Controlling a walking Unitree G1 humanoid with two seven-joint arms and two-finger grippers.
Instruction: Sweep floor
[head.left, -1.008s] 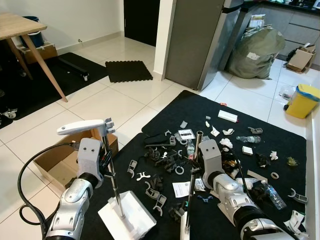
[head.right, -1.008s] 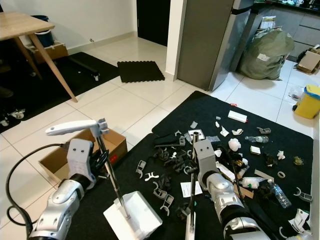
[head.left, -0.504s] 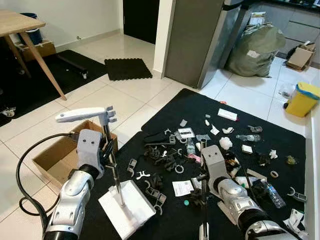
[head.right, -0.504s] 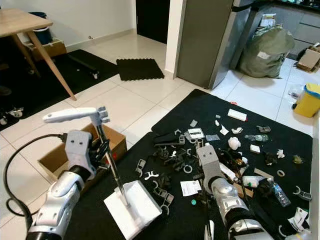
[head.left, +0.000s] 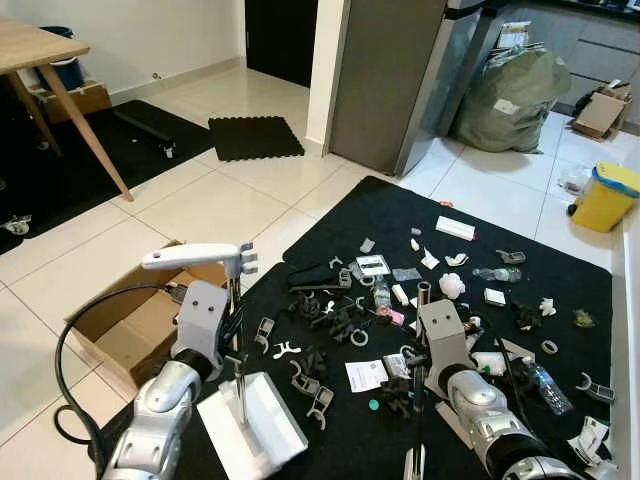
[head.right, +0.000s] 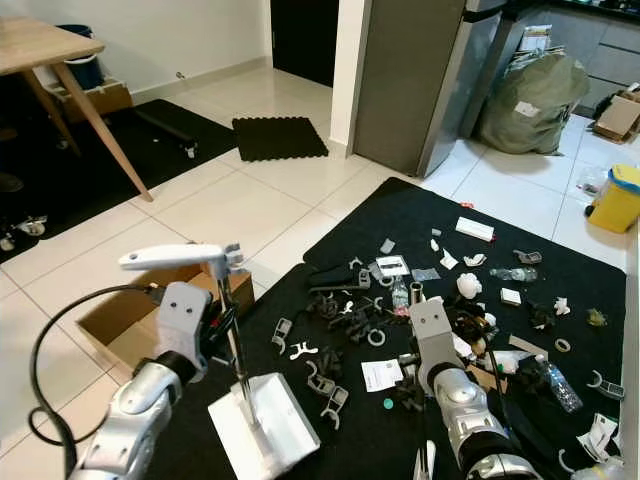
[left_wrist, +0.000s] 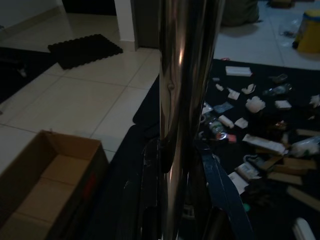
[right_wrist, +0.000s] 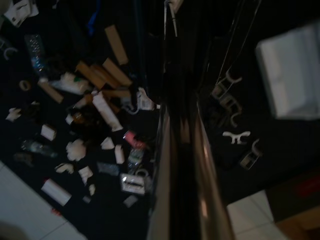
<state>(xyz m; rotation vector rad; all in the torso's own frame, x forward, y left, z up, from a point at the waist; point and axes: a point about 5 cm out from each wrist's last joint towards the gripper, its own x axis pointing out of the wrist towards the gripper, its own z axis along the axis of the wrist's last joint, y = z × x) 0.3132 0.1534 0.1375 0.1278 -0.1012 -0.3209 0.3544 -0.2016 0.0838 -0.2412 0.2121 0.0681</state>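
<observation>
The left gripper (head.left: 232, 325) is clamped around the steel pole of a white dustpan (head.left: 255, 430), which sits on the black mat (head.left: 520, 235) beside an open cardboard box (head.left: 125, 320). The right gripper (head.left: 418, 362) is wrapped around a broom handle (head.left: 420, 330) standing among the litter (head.left: 345, 320) of clips, paper scraps and bottles strewn across the mat. No writing is legible. A yellow bin (head.left: 605, 200) stands on the tiles beyond.

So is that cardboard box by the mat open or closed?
Open. The cardboard box has its flaps up and its bare brown inside showing.
</observation>
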